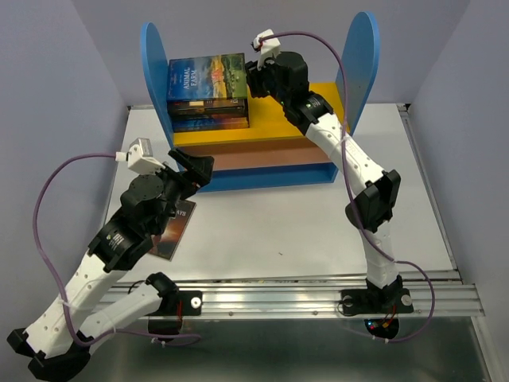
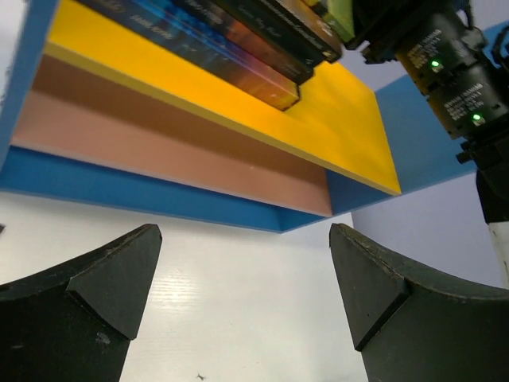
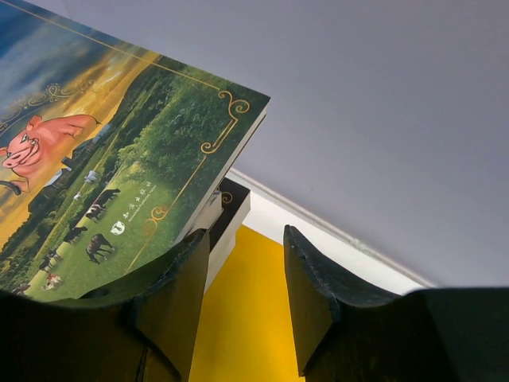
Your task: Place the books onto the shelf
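A pile of books (image 1: 208, 91) sits on the shelf (image 1: 362, 56)
The right fingers (image 3: 318, 310) are open beside the pile and should back away straight, no bumping. The left fingers (image 2: 95, 302) are wide open, holding nothing; one book (image 1: 173, 232) lies on the worktop (image 1: 278, 227).

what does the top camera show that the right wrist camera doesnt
Only the top view: the whole shelf with its two blue side panels, the left tool, and one book lying on the table by that tool.
Only the right wrist view: the pig and grazing animals on the cover up close, and the right tool with its jaws apart and nothing between them.
Both: the Animal Farm book on top of the stack, which lies on the yellow top board.
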